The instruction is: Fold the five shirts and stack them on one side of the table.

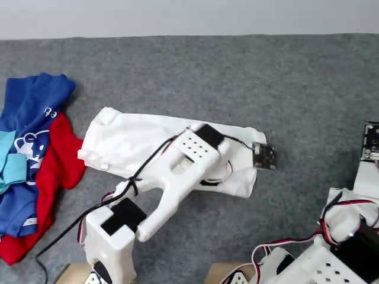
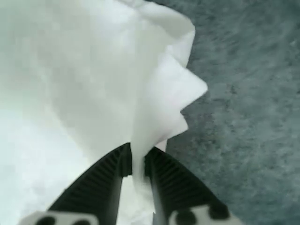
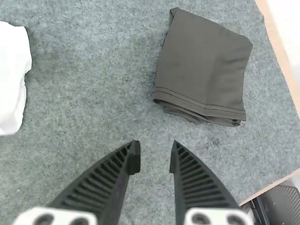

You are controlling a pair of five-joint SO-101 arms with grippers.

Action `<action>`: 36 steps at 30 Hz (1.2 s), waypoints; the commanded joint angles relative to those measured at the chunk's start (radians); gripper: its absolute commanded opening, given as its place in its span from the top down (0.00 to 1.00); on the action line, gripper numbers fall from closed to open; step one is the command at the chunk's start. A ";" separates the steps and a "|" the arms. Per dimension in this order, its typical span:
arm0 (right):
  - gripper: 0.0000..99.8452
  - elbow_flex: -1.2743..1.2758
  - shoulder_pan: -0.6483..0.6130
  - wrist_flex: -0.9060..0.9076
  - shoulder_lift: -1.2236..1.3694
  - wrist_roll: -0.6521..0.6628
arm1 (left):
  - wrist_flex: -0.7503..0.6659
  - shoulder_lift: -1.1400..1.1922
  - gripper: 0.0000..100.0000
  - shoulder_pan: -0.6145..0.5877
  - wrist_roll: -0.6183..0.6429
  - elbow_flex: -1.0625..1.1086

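A white shirt [image 1: 130, 145] lies folded into a long strip in the middle of the grey table. My left gripper [image 2: 137, 161] is over its right part and is shut on a fold of the white shirt [image 2: 93, 84]; the left arm [image 1: 177, 171] covers part of the cloth in the high view. A pile of blue, red and light blue shirts [image 1: 32, 160] lies at the table's left edge. A folded dark olive shirt [image 3: 204, 86] lies flat beyond my right gripper [image 3: 153, 157], which is open over bare carpet. The white shirt's edge [image 3: 11, 77] is off to one side there.
The grey carpeted table [image 1: 249, 83] has free room at the back and right. The right arm's base [image 1: 343, 236] sits at the lower right corner. A table edge [image 3: 281, 56] runs close to the folded olive shirt.
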 commanded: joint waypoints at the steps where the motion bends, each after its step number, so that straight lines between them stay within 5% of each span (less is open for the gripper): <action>1: 0.89 -0.003 0.008 0.041 -0.007 0.003 | -0.051 -0.009 1.00 -0.052 0.005 -0.041; 16: 0.89 -0.003 0.008 0.041 -0.007 0.003 | -0.206 0.011 1.00 -0.091 0.005 -0.042; 36: 0.89 0.000 0.008 0.042 -0.007 0.003 | -0.087 0.132 0.82 -0.204 0.097 -0.308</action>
